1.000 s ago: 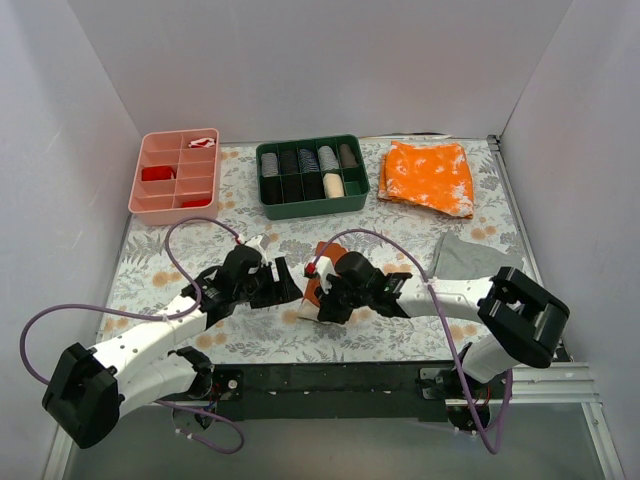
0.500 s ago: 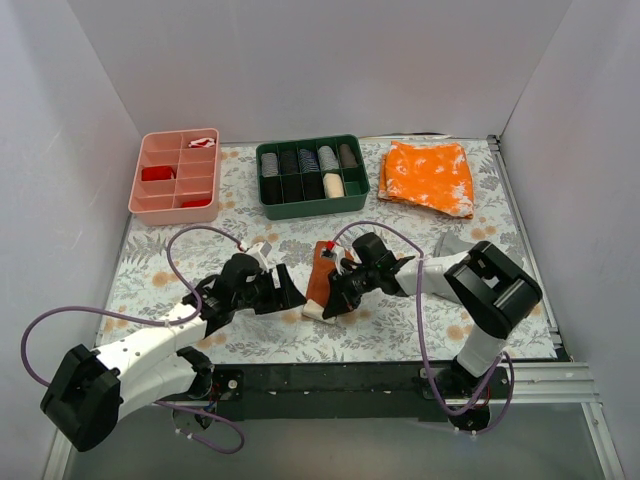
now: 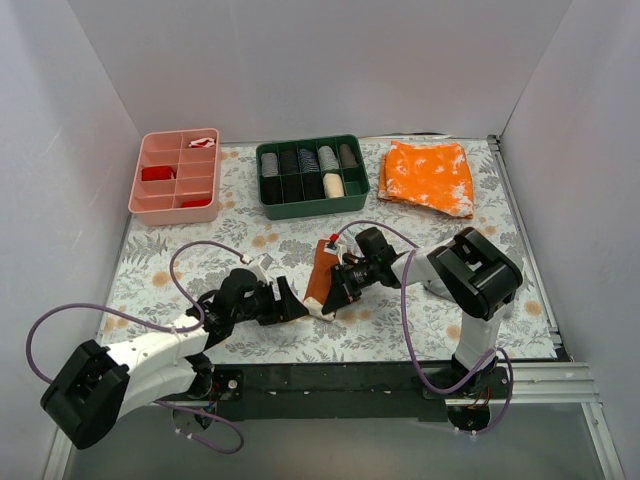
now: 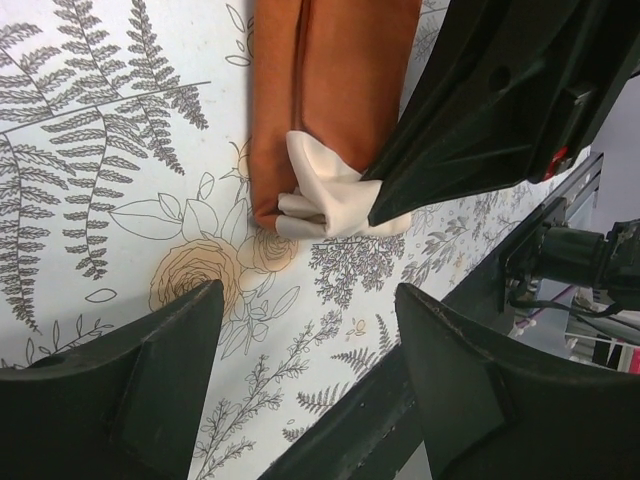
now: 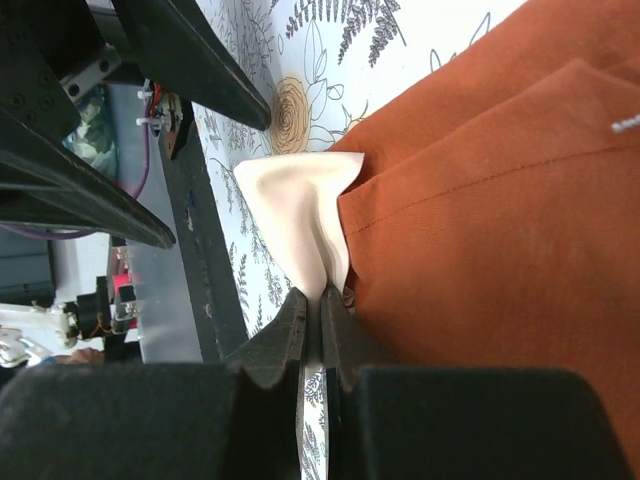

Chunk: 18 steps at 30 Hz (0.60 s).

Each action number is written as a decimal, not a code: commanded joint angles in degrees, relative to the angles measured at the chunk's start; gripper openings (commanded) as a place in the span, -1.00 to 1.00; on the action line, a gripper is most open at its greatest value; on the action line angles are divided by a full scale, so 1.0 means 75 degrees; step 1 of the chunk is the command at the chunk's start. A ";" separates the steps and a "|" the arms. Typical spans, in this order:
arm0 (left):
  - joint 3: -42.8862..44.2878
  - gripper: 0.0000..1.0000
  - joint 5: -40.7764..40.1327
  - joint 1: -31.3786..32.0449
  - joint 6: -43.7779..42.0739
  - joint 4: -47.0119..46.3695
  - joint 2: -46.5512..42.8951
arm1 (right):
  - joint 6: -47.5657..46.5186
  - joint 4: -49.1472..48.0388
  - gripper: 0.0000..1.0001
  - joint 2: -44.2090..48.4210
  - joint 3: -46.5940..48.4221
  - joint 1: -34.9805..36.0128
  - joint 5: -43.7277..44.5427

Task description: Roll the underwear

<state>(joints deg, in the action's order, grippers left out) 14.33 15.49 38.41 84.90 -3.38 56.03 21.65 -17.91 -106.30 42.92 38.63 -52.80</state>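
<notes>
The underwear (image 3: 322,272) lies as a narrow rust-brown folded strip in the middle of the table, with its cream end (image 3: 322,309) at the near side. My right gripper (image 3: 337,296) is shut on that cream end, which shows pinched between its jaws in the right wrist view (image 5: 315,300); the rust-brown cloth (image 5: 500,220) fills the right of that view. My left gripper (image 3: 292,304) is open and empty just left of the cream end. In the left wrist view the gripper (image 4: 308,292) stands apart from the underwear (image 4: 335,90).
A pink compartment tray (image 3: 178,175) stands at the back left and a green tray (image 3: 312,176) of rolled cloths at the back middle. A bright orange speckled cloth (image 3: 428,175) lies back right. The black front rail (image 3: 330,377) runs close below the grippers.
The right arm has folded in, its elbow swinging left, still holding the cream end. The left gripper has slid nearer and a little right. The underwear now lies narrower and straighter.
</notes>
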 commanded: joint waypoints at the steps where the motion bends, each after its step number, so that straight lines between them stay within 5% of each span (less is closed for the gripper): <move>1: -0.0328 0.36 -0.0201 0.0163 0.0163 -0.1129 0.0275 | 0.0043 -0.0037 -0.97 -0.0205 0.0126 -0.0089 0.0301; 18: -0.0070 0.17 -0.1244 0.0374 0.0317 -0.1320 0.1894 | 0.0008 -0.0026 -0.97 -0.0030 0.0079 -0.0112 0.0359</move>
<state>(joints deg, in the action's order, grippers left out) 14.76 10.00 40.75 88.53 -18.72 69.71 22.59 -18.00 -106.56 42.96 38.30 -53.06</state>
